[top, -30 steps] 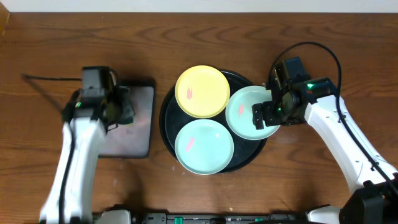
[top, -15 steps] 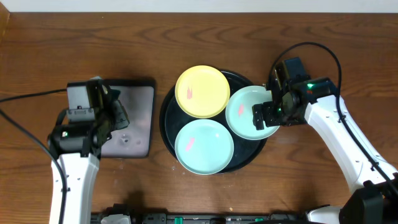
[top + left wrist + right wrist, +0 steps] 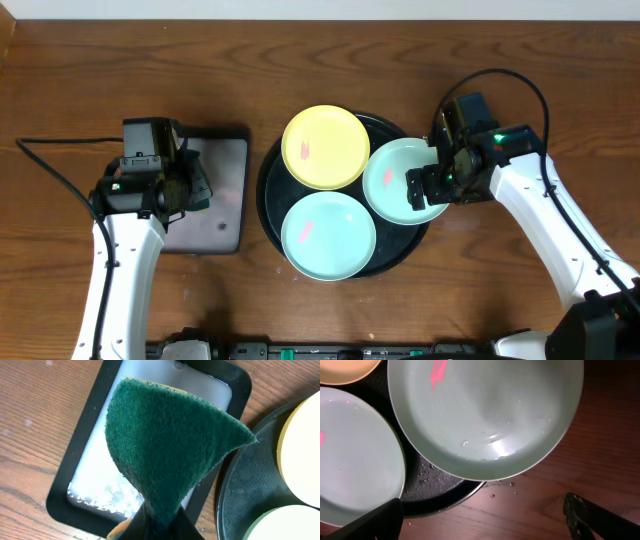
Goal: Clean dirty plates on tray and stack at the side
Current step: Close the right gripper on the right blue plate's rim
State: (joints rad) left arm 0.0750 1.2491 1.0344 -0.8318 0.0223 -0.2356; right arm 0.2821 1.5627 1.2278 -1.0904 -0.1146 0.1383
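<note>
The left claw (image 3: 156, 529) is closed on a green sponge (image 3: 170, 445) and is held over the small tray (image 3: 225, 215), just left of the tray (image 3: 395, 252). The right claw (image 3: 423, 188) is opened wide and is positioned above the tray's right rim, with one finger on each side of the edge of the right mint plate (image 3: 392, 170); no contact can be confirmed. Three plates are carried on the tray: the yellow plate (image 3: 325, 147) at the far side, the right mint plate overlapping the right rim, and the near mint plate (image 3: 328, 235) at the near side. A pink smear is seen on each plate. The tray is set on the tabletop (image 3: 500, 60).
</note>
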